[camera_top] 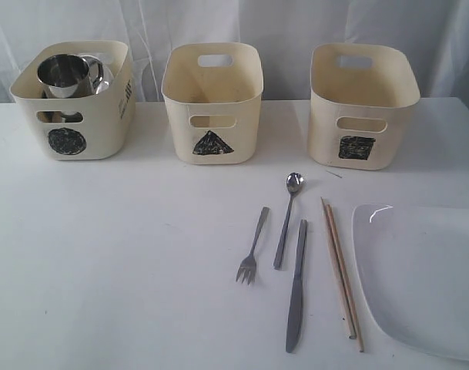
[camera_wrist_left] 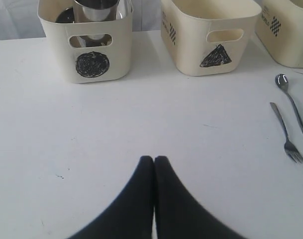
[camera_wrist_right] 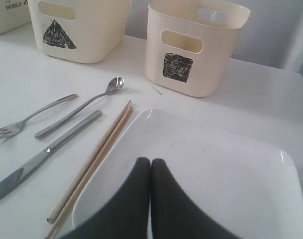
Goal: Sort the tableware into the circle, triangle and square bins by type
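Exterior view first. Upper left of the frame is the circle bin point(camera_top: 72, 116), with a steel mug point(camera_top: 65, 75) standing in it and more steel behind that I can't make out. So round vessels go there, by my reading. Upper centre is the triangle bin point(camera_top: 212, 104), and I see nothing inside it from here. Upper right is the square bin point(camera_top: 363, 108). Across the lower middle lie the fork point(camera_top: 252, 250), spoon point(camera_top: 288, 220), knife point(camera_top: 296, 285) and chopsticks point(camera_top: 342, 270), side by side and apart from one another, which makes for easy single picks. The square plate point(camera_top: 427, 277) fills the lower right corner. Neither arm shows in this frame.

Left wrist view. The left gripper point(camera_wrist_left: 154, 160) has its fingertips pressed together with nothing between them, over bare table point(camera_wrist_left: 66, 139). It faces the circle bin, well away from the cutlery.

Right wrist view. The right gripper point(camera_wrist_right: 151, 162) is likewise pinched closed and empty, hanging over the plate. The chopsticks are just beside the plate's edge and the square bin is straight beyond. I'd say the cutlery is bound for the triangle bin and the plate for the square one.
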`<act>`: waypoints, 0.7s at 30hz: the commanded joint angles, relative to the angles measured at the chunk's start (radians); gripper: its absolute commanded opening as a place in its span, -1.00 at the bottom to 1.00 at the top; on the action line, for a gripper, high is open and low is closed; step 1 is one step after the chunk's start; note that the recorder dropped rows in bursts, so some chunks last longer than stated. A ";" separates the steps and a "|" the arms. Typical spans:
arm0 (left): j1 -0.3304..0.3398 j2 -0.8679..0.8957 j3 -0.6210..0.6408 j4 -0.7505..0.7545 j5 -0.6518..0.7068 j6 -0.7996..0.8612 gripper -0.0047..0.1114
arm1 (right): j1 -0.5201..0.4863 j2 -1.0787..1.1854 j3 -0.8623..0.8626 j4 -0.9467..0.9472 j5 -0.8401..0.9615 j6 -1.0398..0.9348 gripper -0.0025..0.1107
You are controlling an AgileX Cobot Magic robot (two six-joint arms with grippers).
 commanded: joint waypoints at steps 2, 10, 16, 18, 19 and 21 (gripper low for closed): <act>0.003 -0.007 0.004 -0.020 0.006 -0.007 -0.92 | -0.005 -0.005 0.007 0.000 -0.003 0.002 -0.96; 0.003 -0.105 0.139 -0.024 -0.035 0.030 -0.92 | -0.005 -0.005 0.007 0.000 -0.003 0.002 -0.96; 0.003 -0.222 0.315 -0.041 -0.233 0.030 -0.92 | -0.005 -0.005 0.007 0.000 -0.003 0.002 -0.96; 0.003 -0.222 0.356 -0.041 -0.282 0.025 -0.92 | -0.005 -0.005 0.007 0.000 -0.003 0.002 -0.96; 0.003 -0.222 0.375 -0.041 -0.311 0.023 -0.92 | -0.005 -0.005 0.007 0.000 -0.003 0.002 -0.96; 0.003 -0.222 0.411 -0.041 -0.360 0.013 -0.92 | -0.005 -0.005 0.007 0.000 -0.003 0.002 -0.96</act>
